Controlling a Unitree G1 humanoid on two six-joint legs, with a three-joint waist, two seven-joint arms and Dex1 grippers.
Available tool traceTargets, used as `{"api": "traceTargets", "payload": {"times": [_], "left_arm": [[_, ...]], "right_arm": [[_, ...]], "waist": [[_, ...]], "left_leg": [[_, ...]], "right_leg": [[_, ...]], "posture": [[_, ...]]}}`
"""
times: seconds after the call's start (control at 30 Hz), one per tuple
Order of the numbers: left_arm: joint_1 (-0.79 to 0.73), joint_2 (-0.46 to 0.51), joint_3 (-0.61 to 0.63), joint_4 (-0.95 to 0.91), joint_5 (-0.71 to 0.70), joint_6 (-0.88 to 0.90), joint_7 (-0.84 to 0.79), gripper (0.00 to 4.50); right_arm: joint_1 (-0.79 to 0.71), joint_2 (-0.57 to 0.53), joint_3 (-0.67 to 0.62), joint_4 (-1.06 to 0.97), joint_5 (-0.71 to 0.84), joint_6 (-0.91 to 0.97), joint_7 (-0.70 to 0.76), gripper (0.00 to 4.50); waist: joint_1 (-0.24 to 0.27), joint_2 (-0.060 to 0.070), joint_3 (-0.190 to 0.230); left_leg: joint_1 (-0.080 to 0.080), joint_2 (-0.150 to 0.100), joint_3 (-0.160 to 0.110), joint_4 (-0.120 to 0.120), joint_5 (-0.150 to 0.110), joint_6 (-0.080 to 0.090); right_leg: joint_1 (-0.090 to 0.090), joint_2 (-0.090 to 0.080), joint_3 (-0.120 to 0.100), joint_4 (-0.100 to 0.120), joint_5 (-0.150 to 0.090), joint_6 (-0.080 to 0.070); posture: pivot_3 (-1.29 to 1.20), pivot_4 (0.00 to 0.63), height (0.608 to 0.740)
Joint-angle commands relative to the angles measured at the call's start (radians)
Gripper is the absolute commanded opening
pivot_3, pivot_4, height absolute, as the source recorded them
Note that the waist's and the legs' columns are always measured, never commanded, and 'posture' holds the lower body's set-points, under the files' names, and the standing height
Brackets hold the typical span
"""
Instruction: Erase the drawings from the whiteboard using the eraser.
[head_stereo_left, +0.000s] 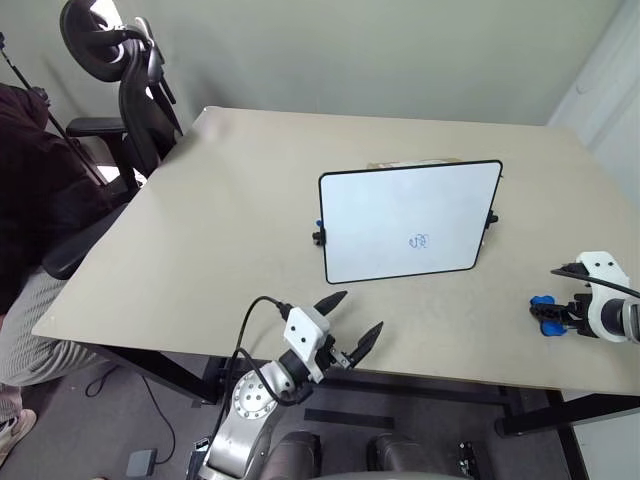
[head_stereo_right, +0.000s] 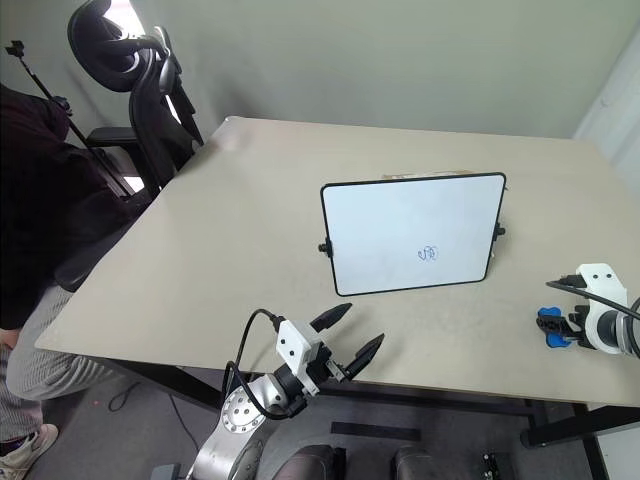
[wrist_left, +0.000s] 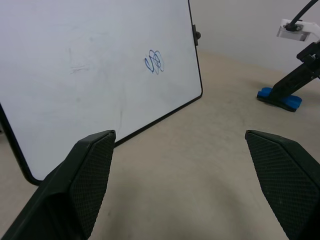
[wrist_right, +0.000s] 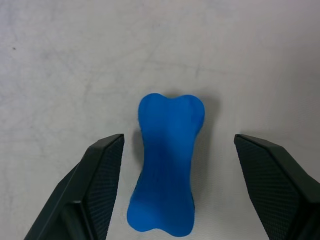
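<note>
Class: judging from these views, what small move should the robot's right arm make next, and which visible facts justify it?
Probably lower slightly and close the right gripper on the eraser. Its fingers stand open either side of the eraser, which lies on the table ungripped, while the drawings remain on the whiteboard.

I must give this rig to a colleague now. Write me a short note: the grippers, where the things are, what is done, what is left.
Left gripper: open, holds nothing, at the table's near edge before the whiteboard.
Right gripper: open, fingers on either side of the eraser, not closed on it. Eraser lies flat on the table, right of the board.
Done: approach to the eraser.
Left: grasp it, wipe off the drawings, still intact low on the board's right half.
</note>
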Motion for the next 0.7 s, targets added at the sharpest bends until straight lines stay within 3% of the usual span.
{"api": "traceTargets", "payload": {"times": [0.03, 0.17, 0.53, 0.7], "left_arm": [[0.001, -0.005, -0.008, -0.027, 0.004, -0.024, 0.0, 4.5], [0.003, -0.004, -0.009, -0.03, 0.004, -0.024, 0.001, 4.5], [0.007, -0.002, -0.007, -0.035, 0.0, -0.023, 0.0, 4.5], [0.012, 0.002, -0.011, -0.038, -0.001, -0.022, -0.004, 4.5]], "right_arm": [[-0.021, -0.021, 0.01, 0.0, -0.023, -0.003, 0.014, 2.53], [-0.027, -0.017, 0.013, 0.017, -0.03, -0.012, 0.024, 1.15], [-0.022, -0.027, 0.005, 0.034, -0.046, -0.024, 0.051, 1.15], [-0.002, -0.041, -0.117, -0.128, 0.004, 0.046, 0.049, 1.15]], "waist": [[0.0, 0.0, 0.0], [0.0, 0.0, 0.0], [0.0, 0.0, 0.0], [0.0, 0.002, 0.001]], "left_leg": [[0.0, 0.0, 0.0, 0.0, 0.0, 0.0], [0.0, 0.0, 0.0, 0.0, 0.0, 0.0], [0.0, 0.0, 0.0, 0.0, 0.0, 0.0], [0.0, 0.0, 0.0, 0.0, 0.0, 0.0]], "right_leg": [[0.0, 0.0, 0.0, 0.0, 0.0, 0.0], [0.0, 0.0, 0.0, 0.0, 0.0, 0.0], [0.001, 0.0, 0.0, 0.0, 0.0, 0.0], [0.0, 0.0, 0.0, 0.0, 0.0, 0.0]], "posture": [[0.0, 0.15, 0.736], [0.0, 0.15, 0.736], [0.0, 0.15, 0.736], [0.0, 0.15, 0.736]]}}
